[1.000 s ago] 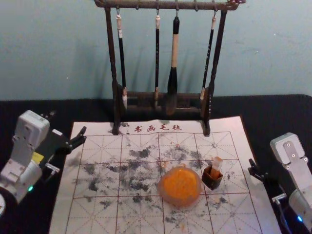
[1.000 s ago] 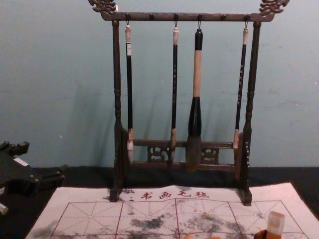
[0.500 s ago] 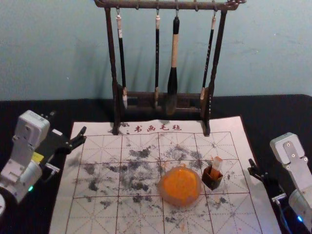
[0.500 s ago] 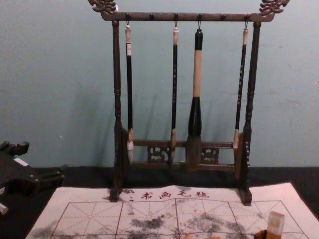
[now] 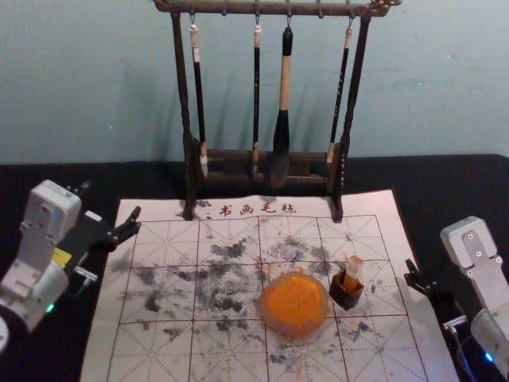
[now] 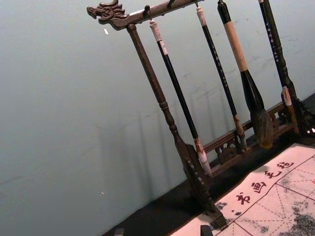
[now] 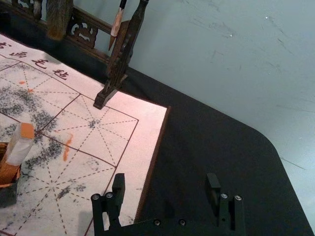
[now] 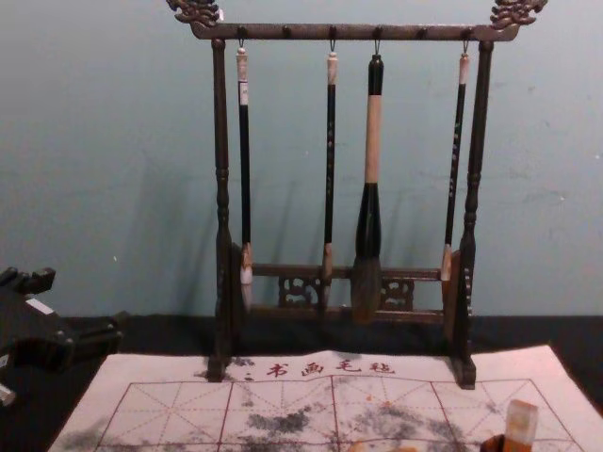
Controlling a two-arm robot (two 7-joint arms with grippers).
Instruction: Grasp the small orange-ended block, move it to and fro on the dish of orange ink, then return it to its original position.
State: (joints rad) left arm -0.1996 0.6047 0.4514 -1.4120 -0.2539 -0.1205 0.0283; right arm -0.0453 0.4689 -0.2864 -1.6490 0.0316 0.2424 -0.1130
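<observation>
"Pale blue-green wall (image 5: 95,87) at the back; before it, a dark table (image 5: 461,183) bearing a white gridded mat (image 5: 151,354) with grey and orange smudges. Towards the mat's far edge stands a wooden rack (image 5: 183,103), with four brushes (image 5: 285,87) hanging from it. Where does the block lie in this arrangement?"

"Small orange-ended block (image 5: 352,268): leaning, its lower part inside a small dark box (image 5: 344,299) on the mat, its pale upper part and orange top projecting. The dish (image 5: 293,331) of orange ink sits just beside the box, towards my left."

"And your end effectors?"

"Right gripper (image 5: 421,280): at the mat's right edge, the nearer of my two to the block. From its own wrist, the right gripper (image 7: 166,176) shows fingers spread wide, with nothing held. Left gripper (image 5: 110,200): at the mat's left edge, fingers likewise well apart and holding nothing."

"Relation to the block?"

"Both of mine stand clear of it."
</observation>
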